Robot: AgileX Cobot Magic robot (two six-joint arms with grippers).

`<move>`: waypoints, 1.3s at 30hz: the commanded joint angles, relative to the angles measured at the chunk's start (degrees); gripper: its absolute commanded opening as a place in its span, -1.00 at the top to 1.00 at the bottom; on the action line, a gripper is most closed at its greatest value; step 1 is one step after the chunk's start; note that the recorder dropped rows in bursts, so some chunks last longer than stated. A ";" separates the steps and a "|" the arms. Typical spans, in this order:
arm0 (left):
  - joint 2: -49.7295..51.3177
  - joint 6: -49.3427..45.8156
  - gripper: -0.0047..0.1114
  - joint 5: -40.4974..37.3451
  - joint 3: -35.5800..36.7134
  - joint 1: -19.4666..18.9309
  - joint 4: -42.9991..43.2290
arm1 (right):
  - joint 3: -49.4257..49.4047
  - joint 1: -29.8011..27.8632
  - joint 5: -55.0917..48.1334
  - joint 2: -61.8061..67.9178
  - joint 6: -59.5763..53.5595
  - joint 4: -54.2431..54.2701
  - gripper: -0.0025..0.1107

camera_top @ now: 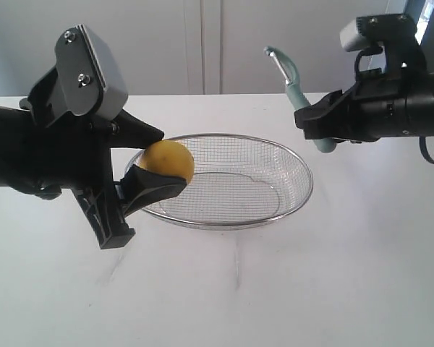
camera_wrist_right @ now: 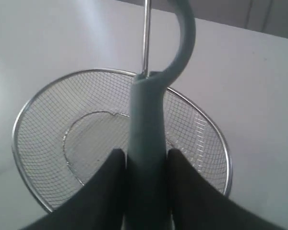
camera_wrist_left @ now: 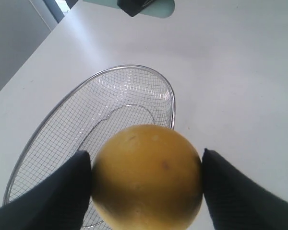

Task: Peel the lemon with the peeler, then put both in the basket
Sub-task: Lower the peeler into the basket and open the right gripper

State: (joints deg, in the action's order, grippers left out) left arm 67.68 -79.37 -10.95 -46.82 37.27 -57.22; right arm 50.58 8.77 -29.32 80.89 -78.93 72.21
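Note:
My left gripper is shut on the round yellow lemon, holding it well above the left rim of the wire-mesh basket. In the left wrist view the lemon fills the gap between both black fingers, with the basket beneath and beyond it. My right gripper is shut on the pale teal peeler, held upright above the basket's right side with its hooked head up. The right wrist view shows the peeler handle clamped between the fingers, over the basket.
The basket rests on a white table. A pale wall rises behind the table's far edge. My two arms hang at either side of the basket, above the table.

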 commanded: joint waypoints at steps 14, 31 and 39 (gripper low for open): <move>-0.40 0.05 0.92 -0.66 0.08 0.02 -1.46 | 13.71 10.18 3.84 16.98 41.91 -51.31 0.96; -0.40 0.05 0.92 -0.88 0.08 0.02 -1.46 | 14.48 10.63 12.04 22.34 41.67 -51.21 0.96; -0.40 0.05 0.92 -0.88 0.08 0.02 -1.46 | 18.68 13.67 10.14 26.58 41.67 -51.21 0.96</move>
State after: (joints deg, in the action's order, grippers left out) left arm 67.68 -79.37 -11.17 -46.82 37.27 -57.22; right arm 68.06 21.47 -18.99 106.31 -37.54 20.92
